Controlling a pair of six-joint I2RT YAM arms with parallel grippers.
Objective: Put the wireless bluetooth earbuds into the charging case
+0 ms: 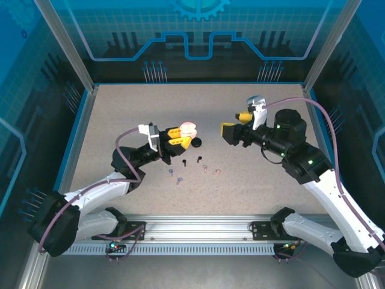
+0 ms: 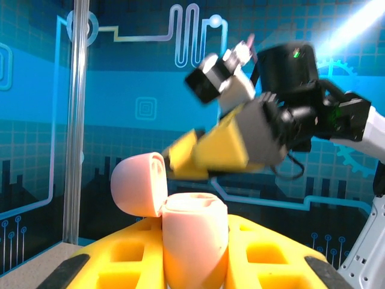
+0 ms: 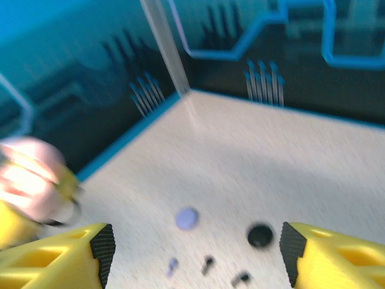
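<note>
Tabletop (image 1: 120, 114) stretches wide from the central earbuds (image 1: 206, 168) to its blue rim (image 1: 198, 83).

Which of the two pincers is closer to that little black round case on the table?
Left. The left pincer, clamped on the open pink case, sits right beside the black round case. The right pincer is open and farther off on the case's other side.
</note>
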